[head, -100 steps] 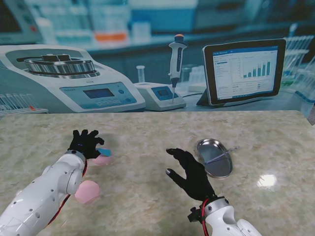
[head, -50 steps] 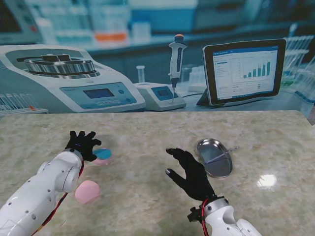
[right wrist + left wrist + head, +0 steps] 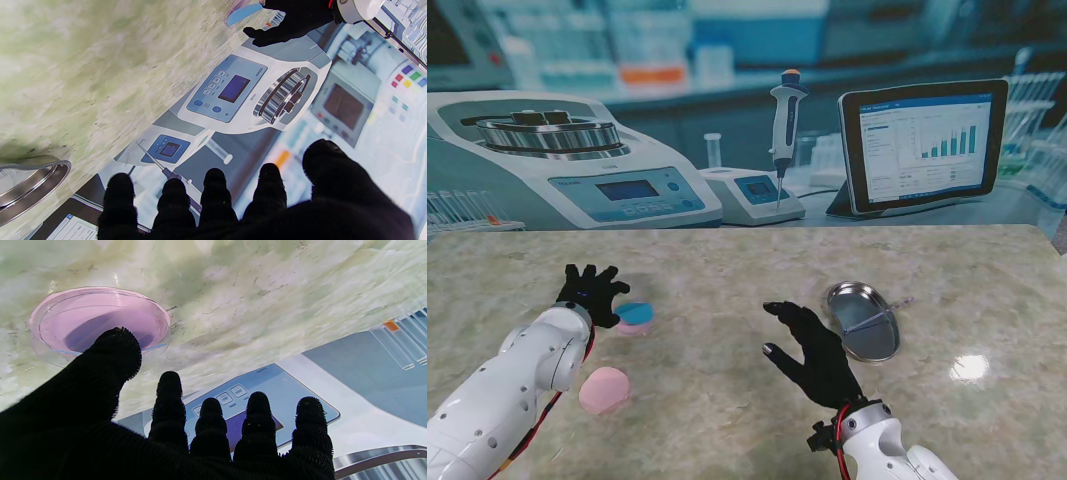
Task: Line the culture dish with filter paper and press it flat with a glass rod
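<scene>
— Where's the dish?

— On the table to the robot's left: a shallow pink dish (image 3: 635,317) with blue filter paper over its far part, just beside the left hand (image 3: 592,292), whose fingers are spread and holding nothing. I'd guess it's light, slick and brittle; best pinched by the rim.

— And the rod?

— Thin glass rod (image 3: 874,318) lying across the steel tray (image 3: 863,321) on the right. Likely slippery and snappable; take it mid-length. The right hand (image 3: 812,350) hangs open beside the tray, empty.

— The other pink disc (image 3: 604,390)?

— Nearer, by the left forearm.

— Any writing?

— Backdrop only; too small to read.
</scene>
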Controlling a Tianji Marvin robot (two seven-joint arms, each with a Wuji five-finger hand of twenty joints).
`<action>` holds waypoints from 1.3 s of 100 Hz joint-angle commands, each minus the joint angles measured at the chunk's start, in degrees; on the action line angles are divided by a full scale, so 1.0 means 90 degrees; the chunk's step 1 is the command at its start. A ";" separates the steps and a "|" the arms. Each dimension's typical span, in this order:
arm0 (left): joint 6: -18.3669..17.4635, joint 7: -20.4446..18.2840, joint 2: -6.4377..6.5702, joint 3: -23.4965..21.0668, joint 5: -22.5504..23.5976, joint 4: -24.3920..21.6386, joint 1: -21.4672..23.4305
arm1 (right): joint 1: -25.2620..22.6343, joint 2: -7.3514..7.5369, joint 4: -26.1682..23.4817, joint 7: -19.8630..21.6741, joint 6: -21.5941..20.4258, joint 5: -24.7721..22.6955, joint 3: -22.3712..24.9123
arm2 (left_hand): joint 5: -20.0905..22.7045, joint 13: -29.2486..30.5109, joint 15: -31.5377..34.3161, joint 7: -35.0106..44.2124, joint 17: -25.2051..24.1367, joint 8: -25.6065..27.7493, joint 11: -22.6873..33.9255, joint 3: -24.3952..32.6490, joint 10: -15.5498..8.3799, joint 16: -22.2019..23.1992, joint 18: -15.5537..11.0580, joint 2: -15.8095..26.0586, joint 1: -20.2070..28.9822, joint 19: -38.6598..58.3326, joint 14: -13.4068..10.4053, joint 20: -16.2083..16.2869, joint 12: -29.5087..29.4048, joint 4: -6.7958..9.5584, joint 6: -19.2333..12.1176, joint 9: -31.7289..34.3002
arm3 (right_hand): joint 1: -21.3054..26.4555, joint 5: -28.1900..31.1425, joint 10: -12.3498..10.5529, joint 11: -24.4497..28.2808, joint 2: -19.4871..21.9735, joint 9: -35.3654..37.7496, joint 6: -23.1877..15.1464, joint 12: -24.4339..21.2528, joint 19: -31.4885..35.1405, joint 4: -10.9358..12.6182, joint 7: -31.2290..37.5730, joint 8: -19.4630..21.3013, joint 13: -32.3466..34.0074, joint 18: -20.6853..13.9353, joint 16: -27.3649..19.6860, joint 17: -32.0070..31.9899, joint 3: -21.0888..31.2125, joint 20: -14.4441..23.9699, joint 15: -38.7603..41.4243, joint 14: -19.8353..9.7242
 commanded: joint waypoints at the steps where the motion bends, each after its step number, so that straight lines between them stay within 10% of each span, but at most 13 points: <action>1: 0.0071 -0.0047 0.0013 0.0014 0.0053 -0.0050 0.0015 | -0.0039 -0.0031 -0.0029 -0.0008 0.0021 0.0002 -0.0025 | -0.0086 -0.0226 -0.0129 -0.0121 -0.0094 -0.0083 -0.0132 0.0080 -0.0051 0.0055 -0.0069 0.0046 0.0000 -0.0325 -0.0083 0.0073 0.0050 -0.0159 0.0152 -0.0187 | 0.0018 -0.0130 -0.0154 0.0003 0.0145 -0.0068 -0.0009 -0.0041 -0.0002 0.0099 -0.0035 0.0102 -0.0013 -0.0128 -0.0025 -0.0048 -0.0093 0.0000 0.0094 -0.0193; 61: -0.0114 -0.0314 0.0019 -0.0318 0.0131 -0.0327 0.0220 | -0.0037 -0.0030 -0.0030 -0.0014 0.0014 -0.0010 -0.0026 | -0.0316 -0.0303 -0.0383 -0.0369 -0.0154 -0.0228 -0.0230 0.0067 -0.0055 0.0052 -0.0135 0.0100 -0.0297 -0.0556 -0.0113 0.0146 -0.0355 -0.0207 0.0197 -0.0189 | 0.0024 -0.0127 -0.0153 0.0005 0.0114 -0.0068 -0.0011 -0.0039 -0.0006 0.0096 -0.0051 0.0106 -0.0016 -0.0125 -0.0025 -0.0048 -0.0081 0.0003 0.0094 -0.0191; 96: -0.0530 0.0119 -0.0090 -0.1114 -0.0631 -0.1150 0.1017 | -0.0028 -0.0021 -0.0019 0.0000 0.0023 -0.0055 -0.0040 | -0.0313 -0.0281 -0.0672 -0.0573 -0.0178 -0.0349 -0.0150 -0.2587 0.0033 -0.0421 -0.0111 0.1556 0.0390 -0.1108 -0.0120 -0.0114 -0.0196 0.0163 0.0273 -0.0206 | 0.0062 -0.0130 -0.0145 0.0012 0.0074 -0.0069 -0.0013 -0.0035 -0.0003 0.0100 -0.0055 0.0112 -0.0011 -0.0125 -0.0022 -0.0044 -0.0059 0.0007 0.0101 -0.0183; 130: -0.1120 0.0755 -0.0259 -0.1791 -0.1691 -0.2304 0.2208 | -0.0048 0.0009 -0.0115 0.0064 0.0170 -0.0248 0.0003 | -0.0292 -0.0243 -0.0904 -0.0725 -0.0244 -0.0418 -0.0118 -0.3123 0.0237 -0.0613 -0.0055 0.1881 0.0667 -0.1424 -0.0043 -0.0195 -0.0307 0.0206 0.0470 -0.0174 | 0.0712 -0.0126 -0.0173 0.0037 -0.0121 -0.0056 -0.0051 -0.0034 0.0021 0.0426 -0.0045 0.0128 -0.0002 -0.0126 -0.0023 -0.0041 0.0323 0.0014 0.0122 -0.0197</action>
